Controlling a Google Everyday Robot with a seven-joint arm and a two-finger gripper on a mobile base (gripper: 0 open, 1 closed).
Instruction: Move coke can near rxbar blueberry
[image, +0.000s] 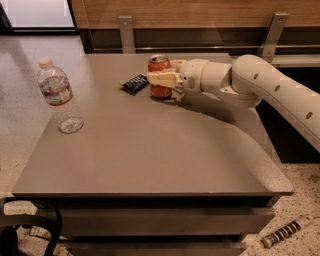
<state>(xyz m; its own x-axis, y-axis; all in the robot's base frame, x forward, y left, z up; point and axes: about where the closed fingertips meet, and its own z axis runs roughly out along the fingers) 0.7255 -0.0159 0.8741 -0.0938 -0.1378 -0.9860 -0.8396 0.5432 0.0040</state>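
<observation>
The red-orange coke can (159, 66) stands upright at the far middle of the table. My gripper (161, 80) reaches in from the right and is starting to open around the can, with one cream finger (164, 79) across its front. The can's base rests on or just above the tabletop. The rxbar blueberry (135, 83), a flat dark navy wrapper, lies on the table just left of the can, a short gap away.
A clear plastic water bottle (57, 97) with a white cap stands near the table's left edge. The grey table (150, 150) stretches toward the camera. A wooden wall with metal posts (126, 32) runs behind it. My white arm (270, 87) spans the right side.
</observation>
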